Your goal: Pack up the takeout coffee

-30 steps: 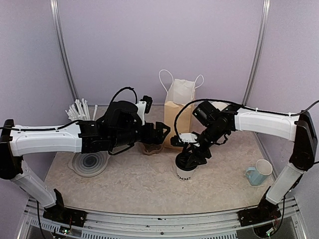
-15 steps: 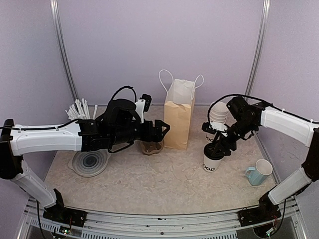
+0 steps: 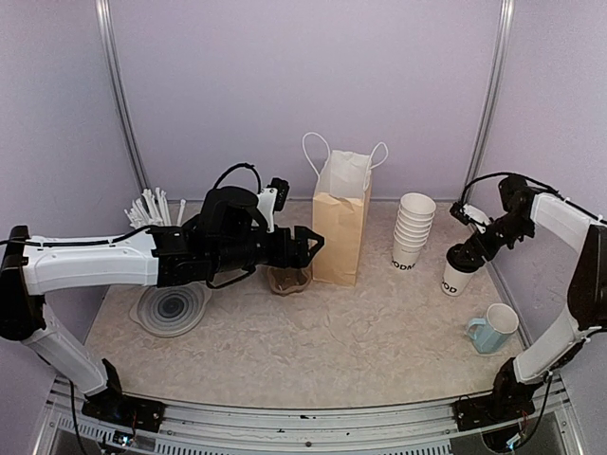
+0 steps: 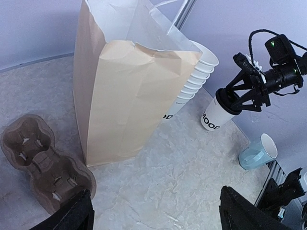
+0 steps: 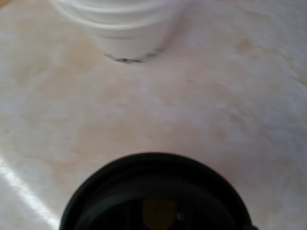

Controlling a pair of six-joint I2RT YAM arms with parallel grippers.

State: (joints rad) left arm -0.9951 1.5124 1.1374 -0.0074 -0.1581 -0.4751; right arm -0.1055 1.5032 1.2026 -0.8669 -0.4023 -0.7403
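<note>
One takeout coffee (image 3: pixel 455 277), a white paper cup with a black lid and black lettering, is at the right of the table, just right of the lidless cup stack (image 3: pixel 413 232). My right gripper (image 3: pixel 467 257) is shut on its lidded top from above, and the cup leans slightly. The left wrist view shows that cup (image 4: pixel 217 113) under the right gripper (image 4: pixel 236 98). In the right wrist view the black lid (image 5: pixel 156 194) fills the bottom edge and my fingers are hidden. My left gripper (image 3: pixel 309 244) hovers open and empty beside the paper bag (image 3: pixel 339 227), above the brown cup carrier (image 3: pixel 287 280).
A light blue mug (image 3: pixel 493 329) stands near the right front. A round lid stack (image 3: pixel 171 308) and white stirrers (image 3: pixel 152 207) sit at the left. The bag (image 4: pixel 129 91) stands upright with its mouth open; the carrier (image 4: pixel 43 163) lies left of it.
My right arm has carried the coffee cup from the middle, in front of the bag, out to the right past the cup stack. The left arm has barely moved.
</note>
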